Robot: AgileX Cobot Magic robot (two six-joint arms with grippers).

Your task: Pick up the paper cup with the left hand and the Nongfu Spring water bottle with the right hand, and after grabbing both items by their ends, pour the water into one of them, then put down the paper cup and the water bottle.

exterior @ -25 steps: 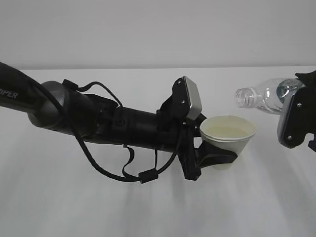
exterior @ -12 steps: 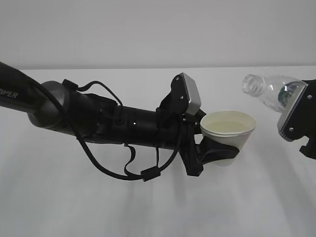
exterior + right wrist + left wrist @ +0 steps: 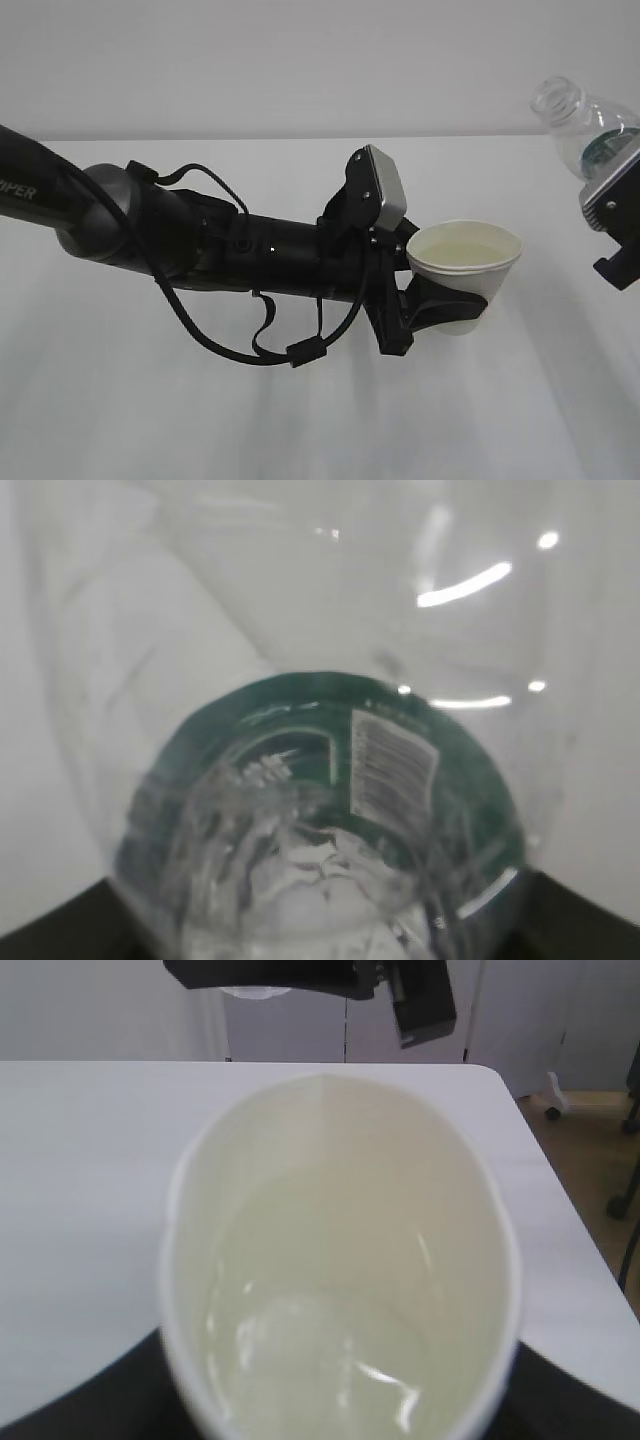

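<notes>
Paper cup [image 3: 465, 275]: white outside, pale cream inside. Water bottle [image 3: 590, 125]: clear plastic, dark green label band with white print. Left arm [image 3: 250, 255]: black, grey wrist block. Table [image 3: 150, 400]: white.

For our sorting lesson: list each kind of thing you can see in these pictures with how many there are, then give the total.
Paper cup: 1
Water bottle: 1
Robot arms, left and right: 2
Table: 1
Total: 5
</notes>
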